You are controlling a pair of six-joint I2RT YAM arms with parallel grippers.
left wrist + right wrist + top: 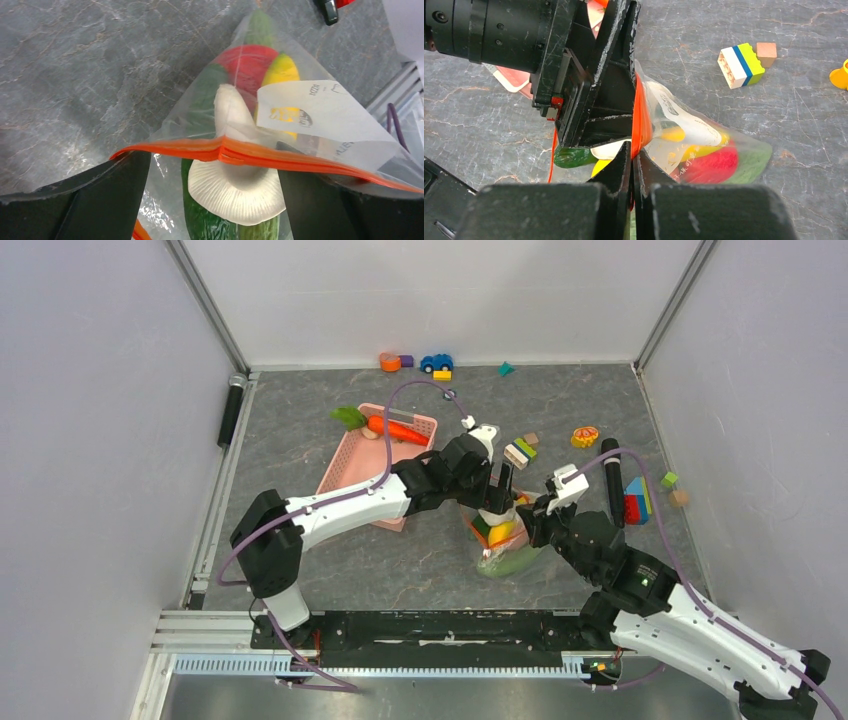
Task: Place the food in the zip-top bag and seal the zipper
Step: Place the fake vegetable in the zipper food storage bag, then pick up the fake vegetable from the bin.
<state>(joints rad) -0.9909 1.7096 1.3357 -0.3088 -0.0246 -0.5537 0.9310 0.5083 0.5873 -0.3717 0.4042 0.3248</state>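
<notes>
The zip-top bag [510, 558] stands on the table between both arms, with a red tomato [247, 62], a yellow banana [282, 72], green cucumbers [202, 220] and a white mushroom [235, 187] in it. Its orange zipper [260, 156] runs across the mushroom's stem in the left wrist view. My left gripper [212, 165] is open, one finger on each side of the bag's mouth. My right gripper [633, 150] is shut on the zipper [641, 115] strip. An orange carrot [395, 428] lies in the pink basket [350, 465].
Toy blocks [520, 450] and a stacked block pile [637, 502] lie right of the bag, with a blue toy car [436, 362] by the back wall. A black cylinder [611, 480] stands next to the right arm. A white-blue-green block [741, 65] lies beyond the bag.
</notes>
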